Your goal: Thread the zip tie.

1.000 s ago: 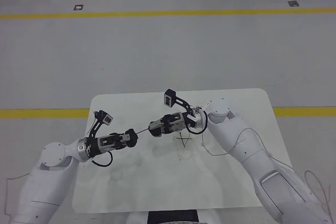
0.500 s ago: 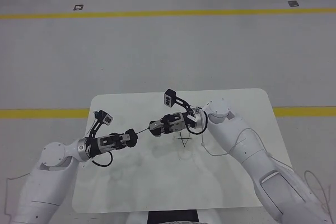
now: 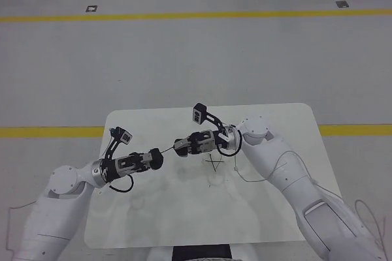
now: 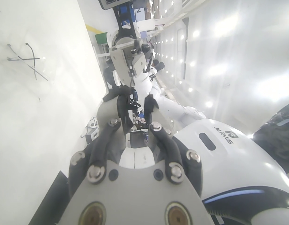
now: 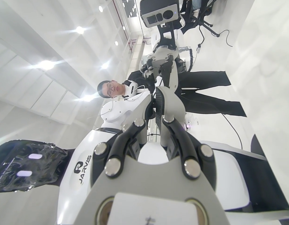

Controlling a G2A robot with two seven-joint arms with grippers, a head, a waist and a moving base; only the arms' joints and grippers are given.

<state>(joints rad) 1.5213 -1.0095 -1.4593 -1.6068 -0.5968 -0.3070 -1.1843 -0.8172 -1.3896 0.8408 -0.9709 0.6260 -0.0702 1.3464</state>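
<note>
Alignment step, mid-air: right gripper [image 3: 178, 147] jaws clamped on zip tie [image 3: 167, 151]; left gripper [image 3: 157, 157] hold: can't tell. Next, likely: fine straight feed.

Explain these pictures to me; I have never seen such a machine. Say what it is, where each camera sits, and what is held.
This is a two-armed robot at a white table. The wide picture looks down from above its arms: the left arm is at the picture's left and the right arm at its right. The other two pictures come from a camera on each wrist, looking forward along that arm toward the other arm. A thin black zip tie runs between the two arms' tips. The right arm's jaws are closed on one end; whether the left arm grips the other end, I cannot tell. Spare black zip ties lie crossed on the table near the right arm.
</note>
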